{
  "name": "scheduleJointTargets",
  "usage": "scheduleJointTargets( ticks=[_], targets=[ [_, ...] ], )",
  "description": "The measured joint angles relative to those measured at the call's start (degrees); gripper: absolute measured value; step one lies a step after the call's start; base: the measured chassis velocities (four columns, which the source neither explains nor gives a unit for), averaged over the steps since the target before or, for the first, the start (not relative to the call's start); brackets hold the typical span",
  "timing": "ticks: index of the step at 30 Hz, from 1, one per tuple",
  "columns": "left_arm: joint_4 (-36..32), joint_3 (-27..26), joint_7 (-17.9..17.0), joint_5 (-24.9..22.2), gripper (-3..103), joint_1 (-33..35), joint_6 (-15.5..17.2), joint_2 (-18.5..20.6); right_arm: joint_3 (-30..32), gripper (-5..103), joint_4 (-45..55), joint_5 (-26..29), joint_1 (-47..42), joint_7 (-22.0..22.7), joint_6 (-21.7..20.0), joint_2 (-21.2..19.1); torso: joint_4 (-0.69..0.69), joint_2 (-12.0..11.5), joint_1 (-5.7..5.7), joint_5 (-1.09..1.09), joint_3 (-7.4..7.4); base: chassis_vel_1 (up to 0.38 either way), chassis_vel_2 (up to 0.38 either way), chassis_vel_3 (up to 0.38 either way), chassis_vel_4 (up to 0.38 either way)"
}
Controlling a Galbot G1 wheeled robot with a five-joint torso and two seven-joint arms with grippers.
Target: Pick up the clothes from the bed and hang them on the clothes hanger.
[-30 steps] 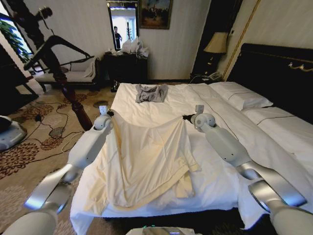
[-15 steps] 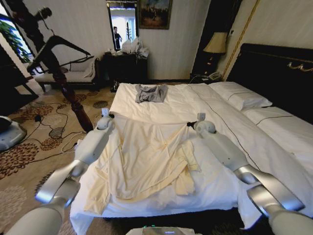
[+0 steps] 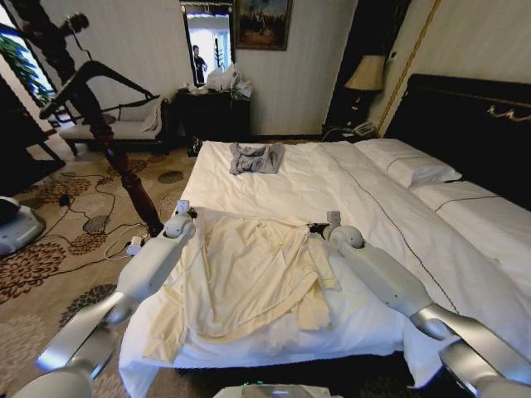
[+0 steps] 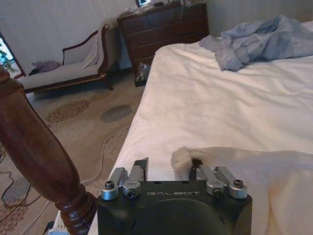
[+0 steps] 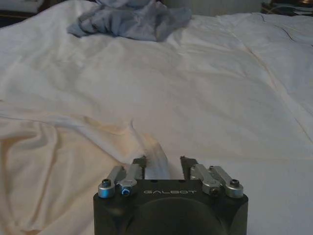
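Observation:
The clothes, a cream long-sleeved shirt (image 3: pixel 249 274), lie spread flat on the near part of the bed (image 3: pixel 332 178). My left gripper (image 3: pixel 184 209) is at the shirt's upper left corner, by the bed's left edge. In the left wrist view this gripper (image 4: pixel 167 164) is open, and a cream fold (image 4: pixel 183 155) touches one finger. My right gripper (image 3: pixel 319 225) sits at the shirt's upper right corner. In the right wrist view it (image 5: pixel 161 161) is open, with a ridge of the shirt (image 5: pixel 58 166) lying between its fingers. The clothes hanger is on the coat stand at left.
A grey-blue garment (image 3: pixel 255 157) lies crumpled at the bed's far end. A dark turned-wood coat stand (image 3: pixel 108 124) rises beside the bed's left edge, its post (image 4: pixel 34 147) close to my left gripper. Cables (image 3: pixel 91 224) cross the carpet. Pillows (image 3: pixel 411 162) and the headboard (image 3: pixel 473 124) are at right.
Both grippers came down towards the bed and nearer to me. The shirt, held up by its top edge before, now lies flat on the sheet.

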Motion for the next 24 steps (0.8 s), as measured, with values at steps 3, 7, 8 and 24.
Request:
scheduleJointTargets(
  ticks=[3, 7, 8, 24],
  targets=[
    [-4.4, -0.4, 0.9, -0.5, 55, 2.4, 0.0, 2.6, -0.1, 51, 2.7, 0.6, -1.1, -1.0, 0.0, -1.7, 0.01, 0.0, 0.0, -0.02, 0.0, 0.0, 0.0, 0.0, 0.0],
    [-10.1, -1.3, 1.7, -1.0, 72, 6.7, -0.3, 6.8, 0.4, 67, 7.3, 0.2, -4.2, -2.1, 0.1, -4.4, 0.01, 0.0, -0.01, 0.01, 0.0, 0.0, 0.0, 0.0, 0.0],
    [-11.5, -1.8, 1.8, -1.1, 76, 8.2, -0.7, 7.9, 1.0, 73, 8.7, 0.0, -5.2, -2.4, 0.2, -5.2, 0.02, 0.0, -0.01, 0.0, 0.0, 0.0, 0.0, 0.0, 0.0],
    [-20.9, -2.8, 4.7, -1.2, 100, 20.0, -3.8, 15.8, 6.9, 100, 17.5, -6.2, -18.5, -7.1, 3.4, -10.3, 0.03, 0.0, -0.01, 0.01, 0.0, 0.0, 0.0, 0.0, 0.0]
  ],
)
